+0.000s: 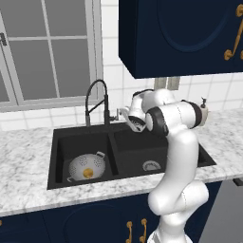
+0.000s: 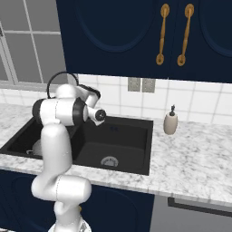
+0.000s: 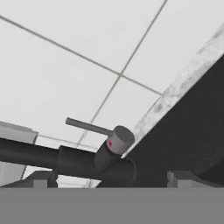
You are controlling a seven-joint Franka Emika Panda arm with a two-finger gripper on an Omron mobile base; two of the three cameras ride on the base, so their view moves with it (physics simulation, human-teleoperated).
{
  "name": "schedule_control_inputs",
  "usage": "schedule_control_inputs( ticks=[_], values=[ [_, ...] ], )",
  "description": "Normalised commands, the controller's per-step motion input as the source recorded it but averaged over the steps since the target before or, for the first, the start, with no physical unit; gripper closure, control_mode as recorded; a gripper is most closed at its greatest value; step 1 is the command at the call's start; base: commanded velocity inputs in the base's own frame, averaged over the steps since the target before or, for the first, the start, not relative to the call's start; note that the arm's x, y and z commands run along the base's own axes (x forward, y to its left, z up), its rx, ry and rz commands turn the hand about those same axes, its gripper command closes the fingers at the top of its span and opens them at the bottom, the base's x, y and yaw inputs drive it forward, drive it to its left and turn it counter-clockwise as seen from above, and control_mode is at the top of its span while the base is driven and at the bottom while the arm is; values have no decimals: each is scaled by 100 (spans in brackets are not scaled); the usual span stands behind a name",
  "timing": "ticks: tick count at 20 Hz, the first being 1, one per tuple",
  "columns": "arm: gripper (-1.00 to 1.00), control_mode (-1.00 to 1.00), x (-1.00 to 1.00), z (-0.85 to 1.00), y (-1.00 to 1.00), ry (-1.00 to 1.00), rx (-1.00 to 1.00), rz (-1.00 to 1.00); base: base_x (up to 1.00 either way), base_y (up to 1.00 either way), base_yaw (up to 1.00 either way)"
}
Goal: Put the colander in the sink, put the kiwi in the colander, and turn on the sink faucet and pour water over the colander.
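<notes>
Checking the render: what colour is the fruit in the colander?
Orange-yellow: the kiwi shows best in the left base view, inside the colander.

Glossy white rounded arm [image 1: 178, 156], dark joint bands, bulbous segments

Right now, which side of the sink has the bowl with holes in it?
The left basin: the colander holding the kiwi sits there.

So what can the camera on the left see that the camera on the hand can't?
Left base view alone: the colander in the sink's left basin, with the kiwi inside it, plus the window and soap dispenser. Hand view alone: a close look at the faucet lever with its red dot. Both: the sink faucet, white wall tiles and black sink.
</notes>
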Motion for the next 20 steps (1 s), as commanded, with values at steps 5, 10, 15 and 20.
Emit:
schedule_control_inputs(
  ticks=[5,10,15,20],
  values=[
    [-100,-100,47,0,11,0,3,0,0,0,0],
    [-100,-100,40,0,13,1,0,0,0,0,0],
    [-100,-100,47,0,8,3,0,0,0,0,0],
    [-100,-100,49,0,8,8,0,0,0,0,0]
  ],
)
